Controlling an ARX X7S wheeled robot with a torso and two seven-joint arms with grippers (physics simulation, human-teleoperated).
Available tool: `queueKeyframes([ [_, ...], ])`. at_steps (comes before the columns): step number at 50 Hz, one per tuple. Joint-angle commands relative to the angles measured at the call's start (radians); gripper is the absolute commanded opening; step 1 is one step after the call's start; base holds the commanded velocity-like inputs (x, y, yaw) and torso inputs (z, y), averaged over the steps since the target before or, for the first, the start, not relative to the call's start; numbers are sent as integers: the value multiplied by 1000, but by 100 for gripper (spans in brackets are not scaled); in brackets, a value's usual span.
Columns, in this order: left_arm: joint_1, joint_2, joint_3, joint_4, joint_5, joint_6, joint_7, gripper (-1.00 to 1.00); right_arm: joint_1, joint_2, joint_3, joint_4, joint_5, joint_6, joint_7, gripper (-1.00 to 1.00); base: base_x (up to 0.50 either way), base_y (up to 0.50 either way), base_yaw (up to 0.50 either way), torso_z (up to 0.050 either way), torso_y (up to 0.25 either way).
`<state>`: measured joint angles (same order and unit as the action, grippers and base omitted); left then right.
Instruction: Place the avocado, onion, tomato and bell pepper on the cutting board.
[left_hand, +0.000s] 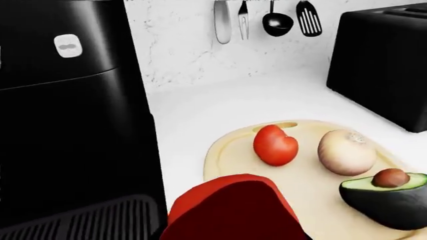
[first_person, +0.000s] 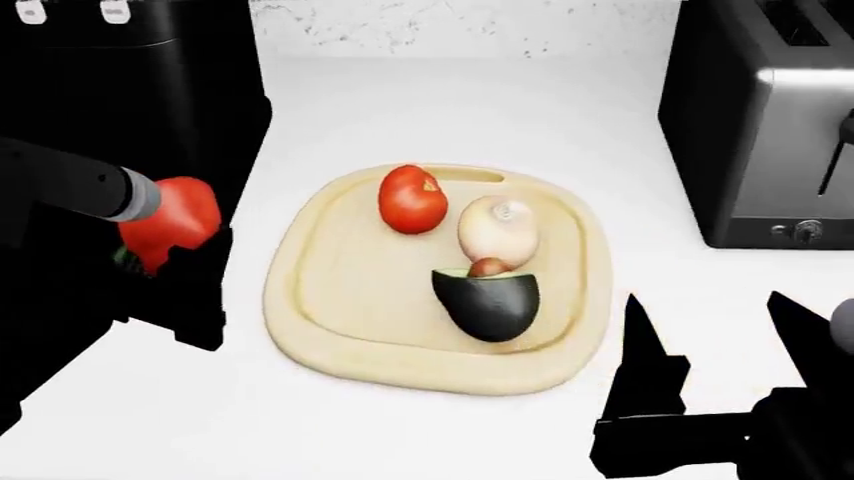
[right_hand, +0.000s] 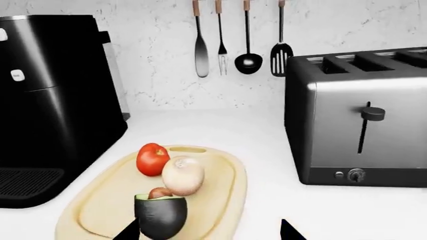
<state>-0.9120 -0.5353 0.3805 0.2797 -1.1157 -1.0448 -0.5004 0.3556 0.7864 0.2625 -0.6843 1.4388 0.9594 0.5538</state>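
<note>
**Three on the board, one pepper in the left gripper**

Centre of the head view: one pale rounded wooden cutting board on a white counter, carrying three items. One smooth red-orange tomato toward the slot handle, one cream onion beside it, one dark-skinned halved avocado with brown pit just in front. At left edge, off the board: one deep red bell pepper, clamped in the left gripper. Lower right: right gripper, fingers spread, holding nothing. One silver toaster upper right.
</note>
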Motion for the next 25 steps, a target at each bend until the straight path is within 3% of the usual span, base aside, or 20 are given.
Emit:
queueKeyframes([
  [1,14,11,-6,-17,-1,44,23,-100,-3,-20,0,18,-30,-15,-19,100,0,-500,0,0,0],
  [14,13,9,-6,-19,-5,46,20,-100,14,-8,-13,24,-21,-2,20,100,0,-30,0,0,0],
  [25,25,10,-1,4,-15,45,13,-100,9,-7,-16,20,-37,-9,5,100,472,-61,0,1,0],
])
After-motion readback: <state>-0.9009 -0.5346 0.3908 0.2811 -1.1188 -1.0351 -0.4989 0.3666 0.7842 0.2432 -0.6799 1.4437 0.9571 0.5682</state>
